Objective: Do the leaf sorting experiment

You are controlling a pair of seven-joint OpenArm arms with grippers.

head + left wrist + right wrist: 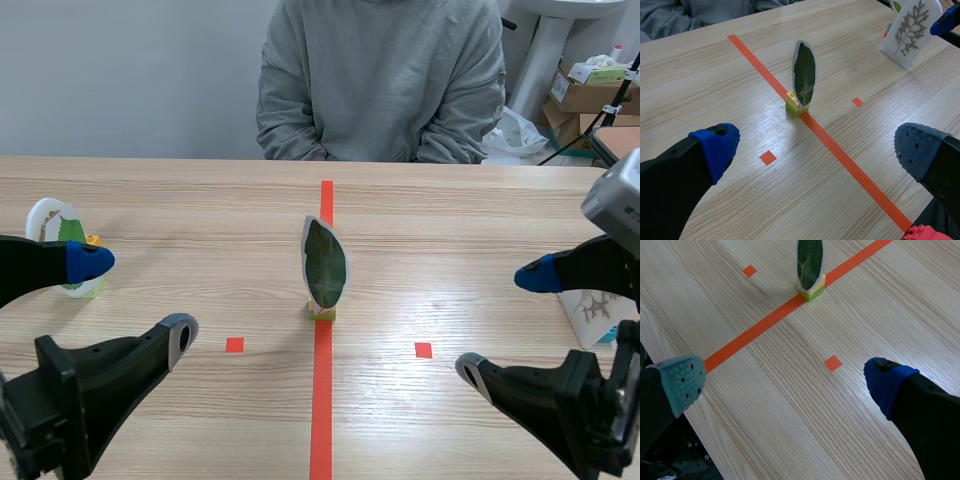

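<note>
The leaf card (325,265) is standing upright on its block (321,313) on the counter's (200,200) centre line, long axis vertical, about equally far from both arms. The left hand (135,298) and right hand (502,322) are hovering wide open, gripping nothing.

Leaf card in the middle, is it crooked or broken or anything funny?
Nothing stands out. The oval white-edged card with a dark green leaf stands upright and whole in its small yellow-and-green block, right on the long orange-red tape line.
</note>
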